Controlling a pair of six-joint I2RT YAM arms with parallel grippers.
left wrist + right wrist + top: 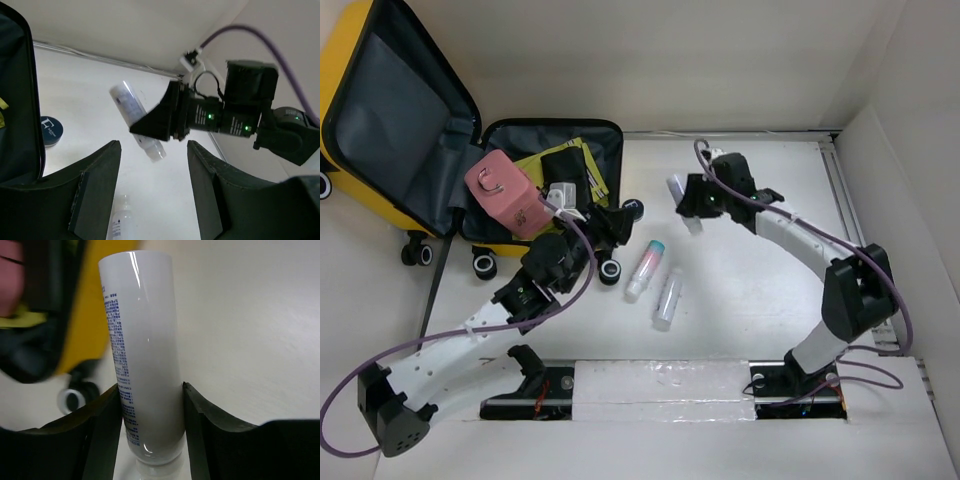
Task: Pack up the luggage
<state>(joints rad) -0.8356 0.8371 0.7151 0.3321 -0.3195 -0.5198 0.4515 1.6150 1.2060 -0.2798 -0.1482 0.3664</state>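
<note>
While right gripper (151, 386) pinches tube (142, 330) — glossy, cylindrical.

teal-capped bottle (645, 268) beside clear bottle (668, 298), the 2 lying on table (750, 290) | round tin (632, 209) nearby | white tube (140, 365), blue print

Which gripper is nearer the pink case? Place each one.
Left. The left gripper hovers just right of the pink case in the top view; the right gripper, clamping a white tube, is farther right.

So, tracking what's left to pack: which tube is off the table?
The white blue-printed tube, held in the right gripper; the pink tube and clear bottle lie flat.
</note>
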